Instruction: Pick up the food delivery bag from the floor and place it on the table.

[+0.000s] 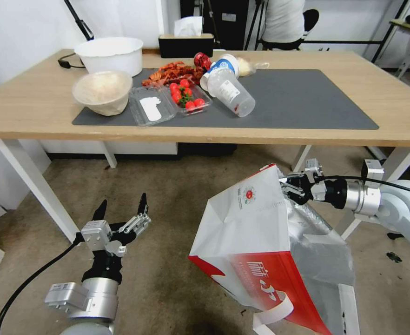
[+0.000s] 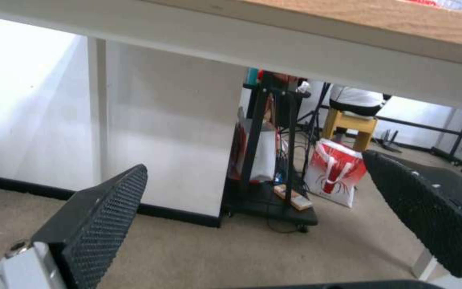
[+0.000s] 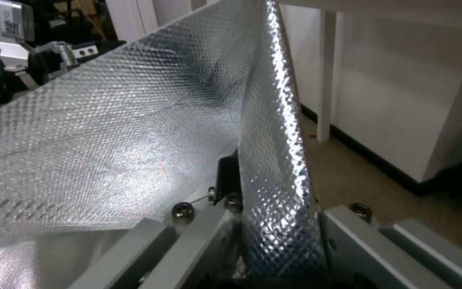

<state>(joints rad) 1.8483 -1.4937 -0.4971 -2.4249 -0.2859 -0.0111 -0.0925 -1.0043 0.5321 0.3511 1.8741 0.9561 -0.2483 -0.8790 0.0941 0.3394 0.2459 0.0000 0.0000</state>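
The food delivery bag [image 1: 256,251], white with a red band and silver foil lining, hangs tilted above the floor [image 1: 168,260], lifted by one top corner. My right gripper [image 1: 288,186] is shut on that corner of the rim. In the right wrist view the foil lining [image 3: 134,132] is pinched between its fingers. My left gripper [image 1: 121,207] is open to the left of the bag, apart from it, just under tabletop height. Its fingers [image 2: 100,224] stand wide apart in the left wrist view. The table [image 1: 353,83] with its dark grey mat [image 1: 307,102] is just beyond.
On or beside the mat's left half lie two white bowls [image 1: 103,90], clear trays with tomatoes [image 1: 186,97], red food, and a tipped plastic cup [image 1: 230,90]. White table legs [image 1: 33,186] stand near both arms. A black tissue box [image 1: 185,44] sits at the back.
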